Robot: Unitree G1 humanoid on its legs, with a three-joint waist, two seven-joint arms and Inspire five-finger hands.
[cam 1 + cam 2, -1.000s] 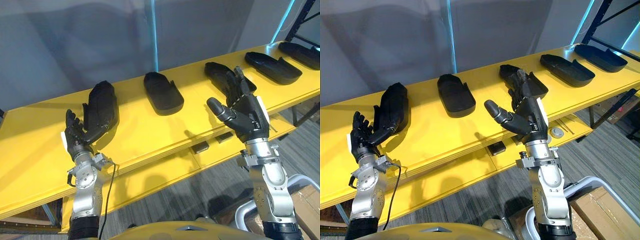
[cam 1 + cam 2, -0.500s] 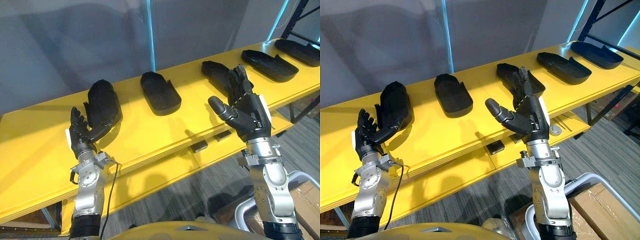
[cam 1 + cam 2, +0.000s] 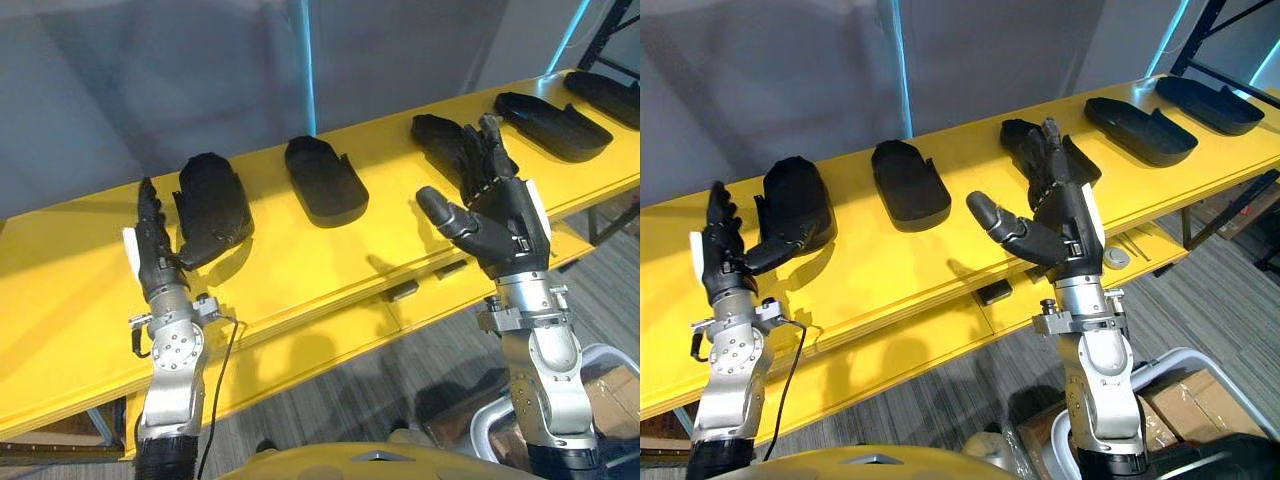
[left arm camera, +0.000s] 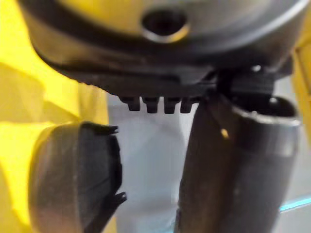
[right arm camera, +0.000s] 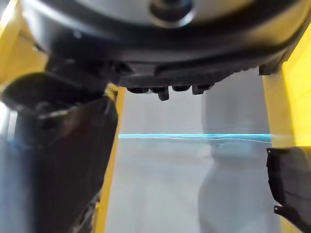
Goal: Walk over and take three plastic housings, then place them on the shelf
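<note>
Several black plastic housings lie in a row on the yellow shelf board (image 3: 300, 260). My left hand (image 3: 153, 262) stands just left of the leftmost housing (image 3: 212, 200), open, with its fingers straight up and its thumb reaching to the housing's near edge. The left wrist view shows that housing (image 4: 73, 179) beside the thumb (image 4: 233, 165). The second housing (image 3: 323, 180) lies in the middle. My right hand (image 3: 497, 215) is raised and open, its fingers in front of the third housing (image 3: 435, 135). Two more housings (image 3: 550, 112) (image 3: 605, 95) lie farther right.
A grey wall with a thin cyan strip (image 3: 308, 70) stands behind the board. A lower yellow shelf carries small parts (image 3: 405, 290) and a round piece (image 3: 1116, 258). A cardboard box (image 3: 612, 395) sits on the carpet at the lower right. A dark rack post (image 3: 1195, 35) rises at the far right.
My left hand has risen a little and turned at the leftmost housing, and its fingers now point upward beside it. The right hand has barely moved. The camera has shifted slightly.
</note>
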